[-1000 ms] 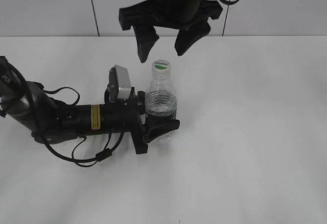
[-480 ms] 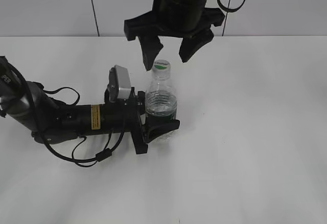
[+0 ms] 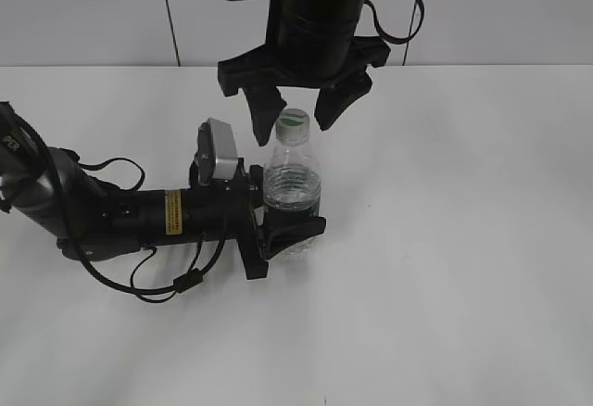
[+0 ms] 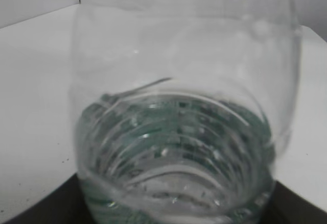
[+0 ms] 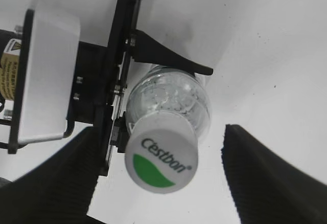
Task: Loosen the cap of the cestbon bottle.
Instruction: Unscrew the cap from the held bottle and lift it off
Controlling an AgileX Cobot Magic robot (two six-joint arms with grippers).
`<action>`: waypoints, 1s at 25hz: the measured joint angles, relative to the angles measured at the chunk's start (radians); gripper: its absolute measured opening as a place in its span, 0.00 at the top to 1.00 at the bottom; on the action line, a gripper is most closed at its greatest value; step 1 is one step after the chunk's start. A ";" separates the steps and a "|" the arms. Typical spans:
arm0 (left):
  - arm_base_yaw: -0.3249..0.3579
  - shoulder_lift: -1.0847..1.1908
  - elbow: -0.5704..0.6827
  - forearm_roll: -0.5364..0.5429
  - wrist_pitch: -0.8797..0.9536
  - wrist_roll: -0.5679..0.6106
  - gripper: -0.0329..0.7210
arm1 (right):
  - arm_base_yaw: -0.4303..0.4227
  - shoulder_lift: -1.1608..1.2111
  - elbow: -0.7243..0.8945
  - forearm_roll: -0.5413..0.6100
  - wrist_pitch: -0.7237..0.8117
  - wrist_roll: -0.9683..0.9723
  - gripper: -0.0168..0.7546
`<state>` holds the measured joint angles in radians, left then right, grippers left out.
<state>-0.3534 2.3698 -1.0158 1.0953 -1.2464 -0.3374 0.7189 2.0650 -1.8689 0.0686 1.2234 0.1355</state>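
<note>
The cestbon bottle (image 3: 293, 193) stands upright on the white table, clear and ribbed with a dark green label band. It fills the left wrist view (image 4: 179, 132). My left gripper (image 3: 292, 230) lies low along the table and is shut on the bottle's body. The white cap (image 3: 294, 121) with its green mark sits on the neck, and shows from above in the right wrist view (image 5: 161, 156). My right gripper (image 3: 296, 114) hangs from above, open, one finger on each side of the cap and not touching it.
The left arm and its cables (image 3: 111, 216) lie across the table's left half. A grey wall (image 3: 510, 7) with dark seams runs behind the table. The left wrist camera block (image 5: 46, 75) sits beside the bottle.
My right gripper has come down from above the bottle, so its open fingers now flank the cap. The left gripper and bottle have not moved.
</note>
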 joint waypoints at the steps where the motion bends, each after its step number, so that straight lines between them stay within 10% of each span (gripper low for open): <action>1: 0.000 0.000 0.000 0.000 0.000 0.000 0.41 | 0.000 0.000 -0.001 0.000 0.000 -0.002 0.26; 25: 0.000 0.000 0.000 0.000 0.000 0.000 0.41 | 0.000 -0.014 -0.001 0.010 0.000 -0.035 0.41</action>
<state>-0.3534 2.3698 -1.0158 1.0953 -1.2464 -0.3374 0.7189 2.0513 -1.8696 0.0789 1.2234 0.1009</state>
